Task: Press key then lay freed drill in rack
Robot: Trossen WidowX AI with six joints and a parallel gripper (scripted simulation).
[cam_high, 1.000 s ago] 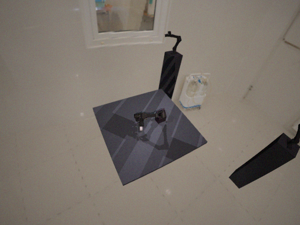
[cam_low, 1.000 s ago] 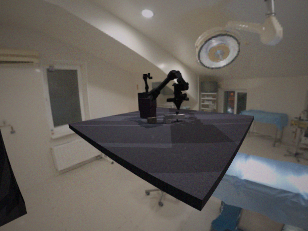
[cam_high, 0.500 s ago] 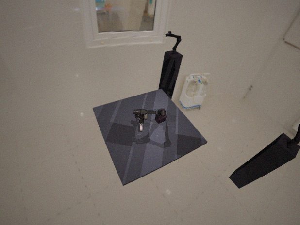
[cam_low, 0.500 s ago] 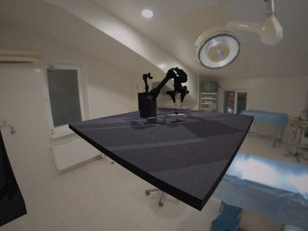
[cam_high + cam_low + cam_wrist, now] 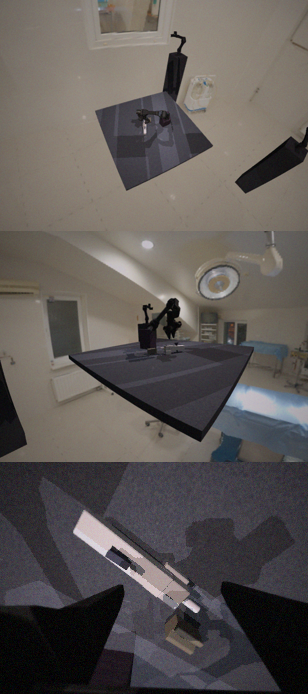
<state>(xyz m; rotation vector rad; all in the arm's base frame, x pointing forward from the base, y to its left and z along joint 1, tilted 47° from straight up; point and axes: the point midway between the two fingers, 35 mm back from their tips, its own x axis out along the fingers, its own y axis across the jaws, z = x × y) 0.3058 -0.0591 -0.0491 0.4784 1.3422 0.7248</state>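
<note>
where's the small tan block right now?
In the wrist view the tan block sits on the table low and centre, between the open gripper's fingers, just below the lower end of the long white piece; whether they touch is unclear.

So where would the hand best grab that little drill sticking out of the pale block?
Probably the short pale tip of the drill showing beyond the long block. The open hand hovers above, so come straight down, fingers either side of the shaft, avoiding the tan block beside it.

Top view: high, far, looking down at dark grey square bench point(image 5: 154, 159). Exterior view: low, near bench edge point(image 5: 139, 403), facing across toward black arm point(image 5: 159, 318). Wrist view: close, straight down. All share bench surface.
</note>
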